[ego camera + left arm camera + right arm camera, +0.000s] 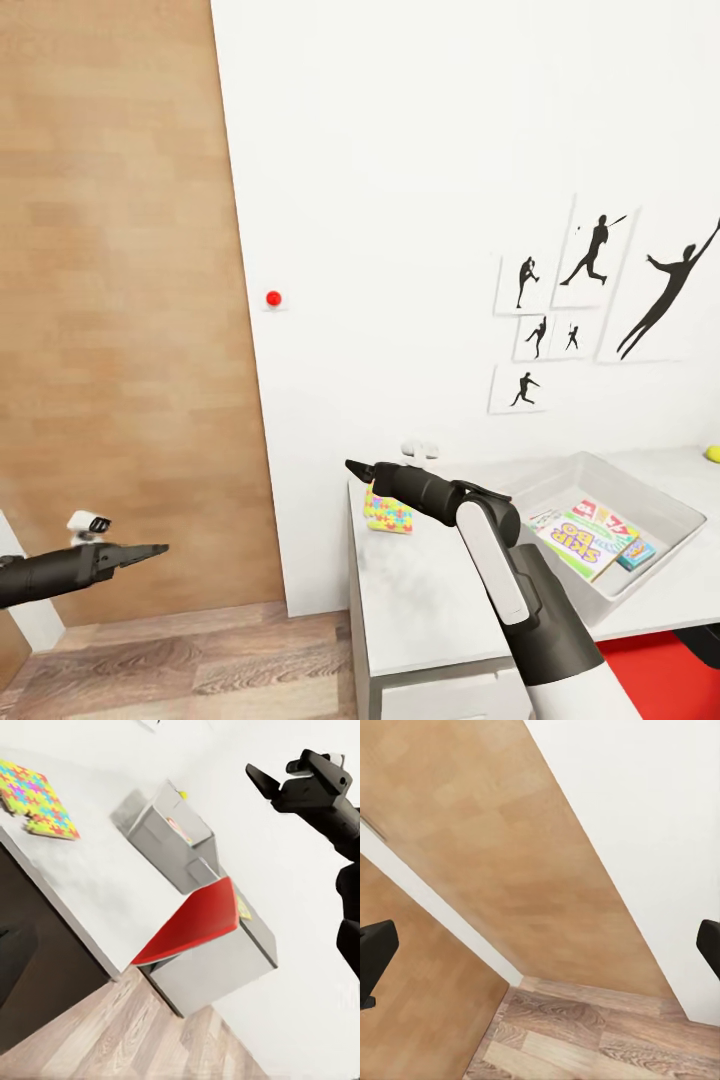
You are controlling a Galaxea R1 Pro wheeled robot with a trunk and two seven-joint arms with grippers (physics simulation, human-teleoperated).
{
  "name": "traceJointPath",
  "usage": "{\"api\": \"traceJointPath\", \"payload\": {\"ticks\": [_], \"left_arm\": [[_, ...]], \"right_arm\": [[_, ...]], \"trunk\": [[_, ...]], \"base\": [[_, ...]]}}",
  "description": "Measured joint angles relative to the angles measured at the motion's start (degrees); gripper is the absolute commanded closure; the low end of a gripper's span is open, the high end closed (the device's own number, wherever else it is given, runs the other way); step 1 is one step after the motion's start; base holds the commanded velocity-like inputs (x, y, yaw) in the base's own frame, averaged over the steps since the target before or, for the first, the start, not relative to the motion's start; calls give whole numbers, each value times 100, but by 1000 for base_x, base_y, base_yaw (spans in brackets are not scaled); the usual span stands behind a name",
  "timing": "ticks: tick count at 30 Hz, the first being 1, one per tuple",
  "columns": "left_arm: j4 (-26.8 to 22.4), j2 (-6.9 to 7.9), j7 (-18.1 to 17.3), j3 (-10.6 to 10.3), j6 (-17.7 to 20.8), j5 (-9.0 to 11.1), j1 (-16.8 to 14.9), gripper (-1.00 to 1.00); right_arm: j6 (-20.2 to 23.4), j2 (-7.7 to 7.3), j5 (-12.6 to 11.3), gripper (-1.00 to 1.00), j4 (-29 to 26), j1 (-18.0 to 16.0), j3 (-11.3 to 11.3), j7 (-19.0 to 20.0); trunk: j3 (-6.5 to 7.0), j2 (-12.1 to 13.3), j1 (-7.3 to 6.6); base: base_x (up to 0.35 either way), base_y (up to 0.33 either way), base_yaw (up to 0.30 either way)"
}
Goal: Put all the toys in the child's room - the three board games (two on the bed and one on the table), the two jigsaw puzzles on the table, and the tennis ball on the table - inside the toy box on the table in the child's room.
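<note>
Jigsaw puzzle (pixel 388 513), a flat slab of bright interlocking pieces, lies on the surface (pixel 420 600) near its back left corner, close to the white wall. It sits just beside and slightly under the right gripper (pixel 356 467), whose tips reach a little past the puzzle toward the surface's left edge. The puzzle's long axis appears to run roughly along the left edge, though the forearm hides part of it. The right arm is clearly the nearer one: it stretches across the surface from the lower right, forearm rising steeply, wrist pointing left. The right wrist view shows its fingertips (pixel 375 949) at opposite borders, so the jaws stand wide apart, with only wall and plank floor between them. The left gripper (pixel 150 550) hangs well apart, out over the floor, its jaws standing wide apart. The toy box (pixel 660 500) stands further right on the surface with board games (pixel 585 535) already inside, and a tennis ball (pixel 712 452) rests near the back edge beyond it.
</note>
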Motion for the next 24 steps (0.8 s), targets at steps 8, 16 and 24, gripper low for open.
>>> {"api": "traceJointPath", "payload": {"ticks": [8, 16, 24], "left_arm": [[-41, -213, -3, -28, -436, -308, 35, -100], [-49, -314, 85, 112, -496, -324, 34, -100], [-41, -319, 115, 290, -483, -307, 35, -100]], "right_arm": [[1, -4, -13, -100, 2, 0, -13, 3], [-34, -142, -27, -100, 2, 0, -25, 4], [-100, -179, -30, -100, 2, 0, -24, 7]], "trunk": [[0, 0, -1], [0, 0, -1], [0, 1, 0]], "base": [[26, -105, 1], [121, -77, 0], [90, 66, 0]]}}
